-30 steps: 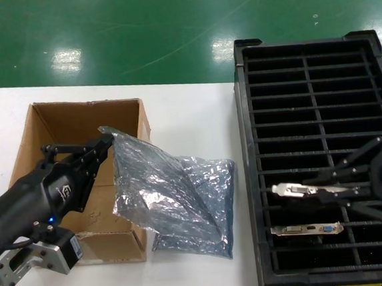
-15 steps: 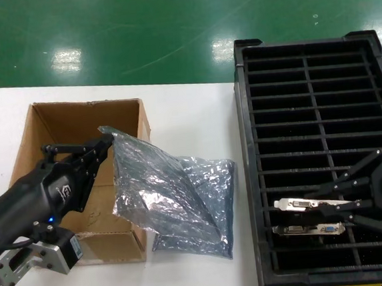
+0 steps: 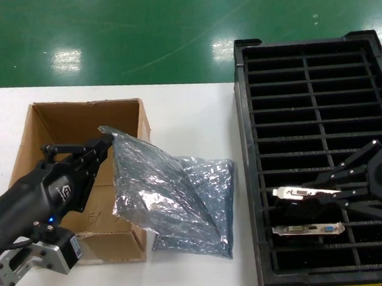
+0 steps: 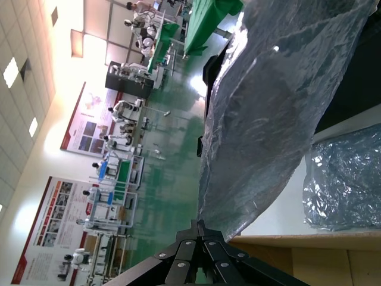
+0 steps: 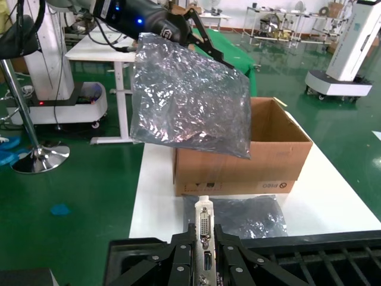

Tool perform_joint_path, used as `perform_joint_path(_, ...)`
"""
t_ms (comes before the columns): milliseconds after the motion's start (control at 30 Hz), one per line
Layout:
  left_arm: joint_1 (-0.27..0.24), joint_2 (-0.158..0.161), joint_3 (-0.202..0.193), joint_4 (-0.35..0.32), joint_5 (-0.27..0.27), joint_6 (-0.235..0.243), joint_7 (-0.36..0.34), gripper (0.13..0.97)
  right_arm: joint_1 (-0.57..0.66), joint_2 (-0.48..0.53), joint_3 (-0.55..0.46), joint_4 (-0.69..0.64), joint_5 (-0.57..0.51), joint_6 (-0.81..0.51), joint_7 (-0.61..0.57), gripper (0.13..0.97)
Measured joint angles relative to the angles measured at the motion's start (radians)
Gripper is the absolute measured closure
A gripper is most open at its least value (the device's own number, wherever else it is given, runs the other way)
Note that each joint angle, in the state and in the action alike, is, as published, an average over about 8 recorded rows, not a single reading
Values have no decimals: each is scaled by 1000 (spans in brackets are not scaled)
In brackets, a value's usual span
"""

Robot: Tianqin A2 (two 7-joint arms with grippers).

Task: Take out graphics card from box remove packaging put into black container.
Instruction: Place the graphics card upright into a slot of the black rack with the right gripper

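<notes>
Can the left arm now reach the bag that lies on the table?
Probably not yet: the left pincer is shut on another bag, which hangs over the lying bag.

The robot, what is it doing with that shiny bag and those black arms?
It is unpacking graphics cards. The left tool holds an empty silver bag up by its corner, beside the cardboard box. Another bag lies on the table. The right tool grips a card by its metal bracket over the black crate. A second card already sits in a slot just nearer the robot.
</notes>
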Motion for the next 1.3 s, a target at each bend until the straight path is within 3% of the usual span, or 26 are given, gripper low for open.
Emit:
perform_joint_path(800,0,0,0,0,0,0,0,958,162,-78,-42,-279,-66,-83,-66,908)
perform_joint_path(1300,0,0,0,0,0,0,0,958,129,-30,-23,-199,-48,-109,-22,908)
